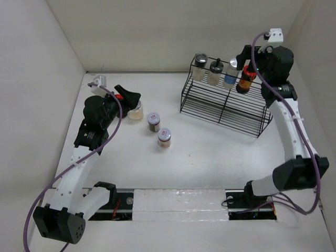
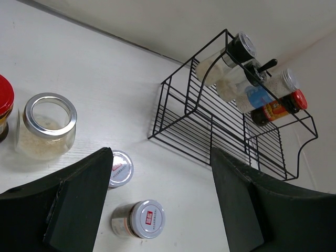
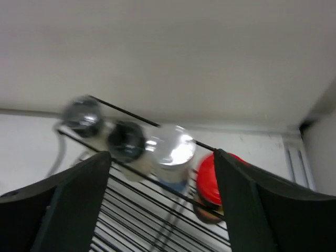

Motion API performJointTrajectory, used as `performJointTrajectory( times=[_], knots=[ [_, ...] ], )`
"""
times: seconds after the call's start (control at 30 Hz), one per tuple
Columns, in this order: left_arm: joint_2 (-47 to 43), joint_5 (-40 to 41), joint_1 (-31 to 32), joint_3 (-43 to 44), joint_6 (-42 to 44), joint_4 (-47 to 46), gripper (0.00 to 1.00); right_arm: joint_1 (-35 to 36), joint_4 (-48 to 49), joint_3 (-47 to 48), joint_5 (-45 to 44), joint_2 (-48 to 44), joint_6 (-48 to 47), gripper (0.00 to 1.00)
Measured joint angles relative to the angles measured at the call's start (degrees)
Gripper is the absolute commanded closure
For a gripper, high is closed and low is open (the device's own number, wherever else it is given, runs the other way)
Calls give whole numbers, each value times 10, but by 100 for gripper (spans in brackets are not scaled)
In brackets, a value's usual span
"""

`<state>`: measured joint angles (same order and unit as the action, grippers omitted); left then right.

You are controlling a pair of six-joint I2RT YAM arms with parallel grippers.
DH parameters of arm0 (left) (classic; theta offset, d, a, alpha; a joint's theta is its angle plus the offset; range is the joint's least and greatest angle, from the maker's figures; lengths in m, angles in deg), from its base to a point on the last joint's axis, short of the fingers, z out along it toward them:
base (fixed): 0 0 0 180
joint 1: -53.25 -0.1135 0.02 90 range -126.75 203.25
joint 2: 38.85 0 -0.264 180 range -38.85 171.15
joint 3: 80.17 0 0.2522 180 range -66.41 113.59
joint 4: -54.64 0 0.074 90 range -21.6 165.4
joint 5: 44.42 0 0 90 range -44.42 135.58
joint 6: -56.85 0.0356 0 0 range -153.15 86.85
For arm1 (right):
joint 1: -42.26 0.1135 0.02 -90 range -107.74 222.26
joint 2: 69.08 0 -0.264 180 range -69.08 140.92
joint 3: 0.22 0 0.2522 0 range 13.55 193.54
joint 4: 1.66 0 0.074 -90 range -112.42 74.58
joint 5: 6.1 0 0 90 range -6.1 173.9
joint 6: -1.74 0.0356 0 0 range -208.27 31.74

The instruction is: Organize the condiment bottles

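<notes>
- My left pincer [image 2: 161,157] gapes wide with nothing between its fingers. It hangs over the left part of the table [image 1: 210,163].
- My right pincer [image 3: 163,156] is spread just as wide and grips nothing. It hangs at the far right end of the rack [image 1: 226,107], above the bottles there.
- Four bottles stand upright side by side on the rack's top tier.
- Leftmost is the grey-cap shaker [image 1: 200,65], clear with pale contents.
- Next is the black-cap bottle [image 1: 214,72], also pale inside.
- Then comes the blue-label bottle [image 1: 231,74], with a silver cap and whitish contents. In my blurred right wrist view its cap shows between my fingertips, and I cannot tell whether they touch it.
- Rightmost is the red-cap sauce [image 1: 245,79], dark brown with a red and yellow label.
- On the table, the pale jar [image 1: 135,112] stands just beside my left pincer. It is squat and clear, with a silver rim and pale grains inside.
- A red lid [image 2: 4,100] shows just beside that jar, at the edge of my left wrist view, its body mostly hidden.
- The dark jar [image 1: 154,122] stands upright to the right of the pale jar. It is small, with a silver cap bearing a red mark and dark brown contents.
- The light jar [image 1: 164,137] has the same kind of cap and paler contents. It stands near the dark jar but apart from it, on the side closer to my bases.
</notes>
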<state>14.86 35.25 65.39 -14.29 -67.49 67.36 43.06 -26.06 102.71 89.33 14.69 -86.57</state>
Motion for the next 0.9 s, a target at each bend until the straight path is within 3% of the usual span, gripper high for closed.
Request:
performJointTrajectory(
  times=[0.03,0.17,0.23,0.3,0.37,0.4,0.53,0.63,0.9],
  knots=[
    [0,0,0,0,0,0,29,26,19,-15,-5,-24,0,40],
    [0,0,0,0,0,0,29,148,100,-65,17,-64,-5,82],
    [0,5,0,0,0,0,30,204,133,-70,35,-34,-7,83],
    [0,18,0,0,-1,2,34,255,153,-66,53,20,-7,74],
    [-3,37,0,0,-3,9,40,291,156,-58,65,83,-12,55],
    [-6,48,0,0,-5,14,44,313,152,-55,73,117,-17,35],
    [-36,110,0,0,-15,40,46,381,122,-6,87,234,-42,9],
    [-76,148,0,0,-21,45,46,426,102,39,85,292,-61,0],
    [-108,169,-2,1,-26,45,40,474,50,247,74,445,-87,0]
  ],
)
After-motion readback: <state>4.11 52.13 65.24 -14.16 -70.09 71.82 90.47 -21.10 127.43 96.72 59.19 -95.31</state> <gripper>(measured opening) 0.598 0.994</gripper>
